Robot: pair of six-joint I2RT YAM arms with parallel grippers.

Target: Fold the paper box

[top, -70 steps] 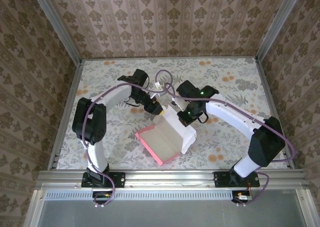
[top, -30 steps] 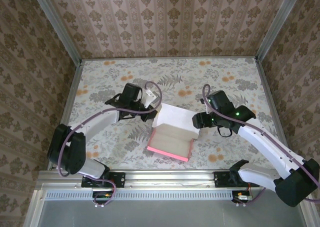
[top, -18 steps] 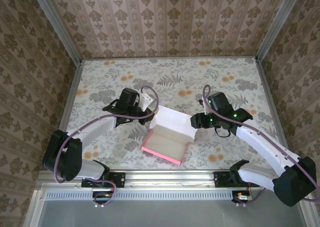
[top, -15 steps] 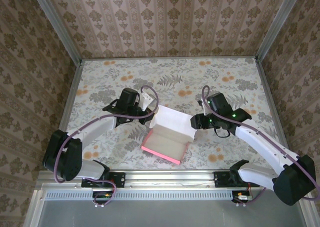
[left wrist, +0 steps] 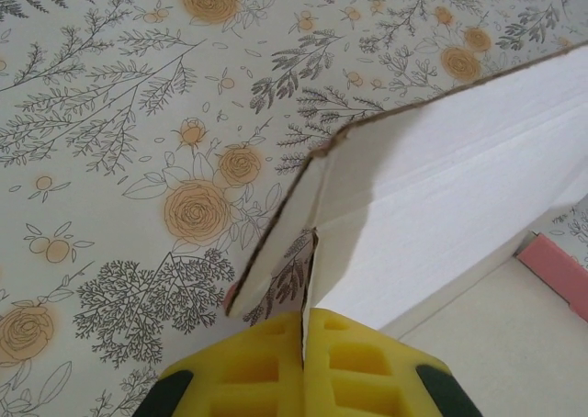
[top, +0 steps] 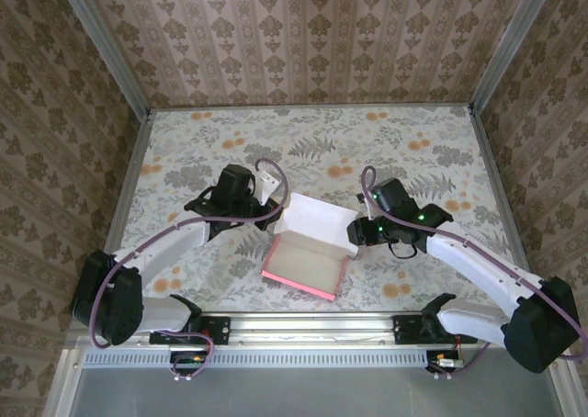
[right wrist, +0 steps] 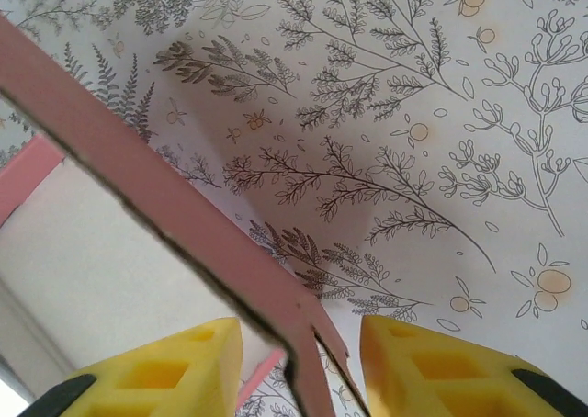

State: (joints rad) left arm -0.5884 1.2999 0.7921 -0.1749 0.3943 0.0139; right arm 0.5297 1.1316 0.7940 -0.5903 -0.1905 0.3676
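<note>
The floral-patterned surface (top: 184, 141) carries the paper box (top: 308, 252) near its centre, closer to the near edge and between the two arms. The box tray rests open side up, pink outside and whitish inside. Its whitish lid panel is raised along the far side.

The left hand (left wrist: 303, 321) is at the lid's left end. Its yellow pads (left wrist: 266, 362) are pressed together, pinching a thin flap of the lid.

The right hand (right wrist: 299, 343) is at the lid's right end. Its fingers (right wrist: 165, 362) are spread, straddling a pink cardboard edge with a gap on each side.
</note>
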